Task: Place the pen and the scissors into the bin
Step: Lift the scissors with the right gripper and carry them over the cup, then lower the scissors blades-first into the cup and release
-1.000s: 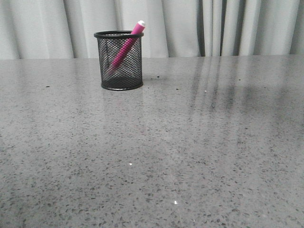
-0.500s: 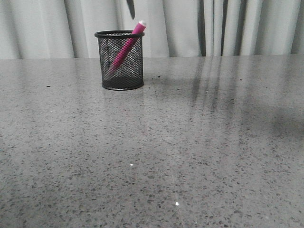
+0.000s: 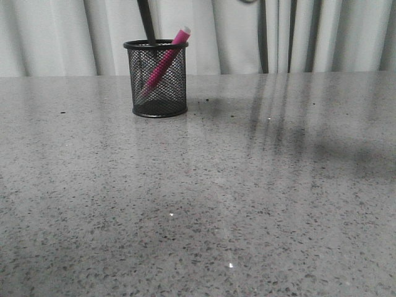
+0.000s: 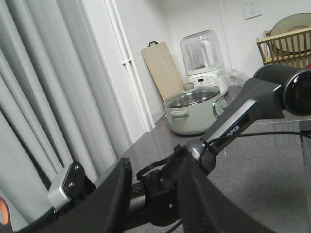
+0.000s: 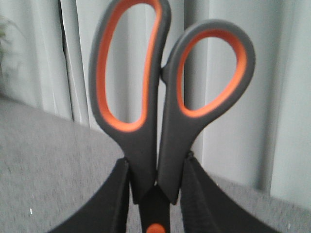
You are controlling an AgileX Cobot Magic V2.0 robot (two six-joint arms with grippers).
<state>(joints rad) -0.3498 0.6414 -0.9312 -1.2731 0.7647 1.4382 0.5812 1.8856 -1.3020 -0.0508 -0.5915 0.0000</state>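
Standing near the table's (image 3: 260,185) far left edge: the bin (image 3: 155,78), a black mesh cup. Leaning inside it, the pen (image 3: 163,62), white end poking above the rim on the right-hand side. Descending blade-first from above, the scissors (image 5: 163,111), dark tip (image 3: 147,21) just reaching the rim on the side opposite the pen. Clamping the scissors just below the handles, near the orange pivot dot, the right pincer (image 5: 154,194), jaws pressing on either side. Pointing almost straight down with a slight tilt, the scissors' long axis, lining up with the bin's mouth directly below the pincer. Judging from this, lowering further and releasing looking like the remaining step, with the pen already leaving free space. Raised well away from the table, the left pincer (image 4: 151,194), fingers standing apart, gripping nothing; the right arm clearly being the nearer one.
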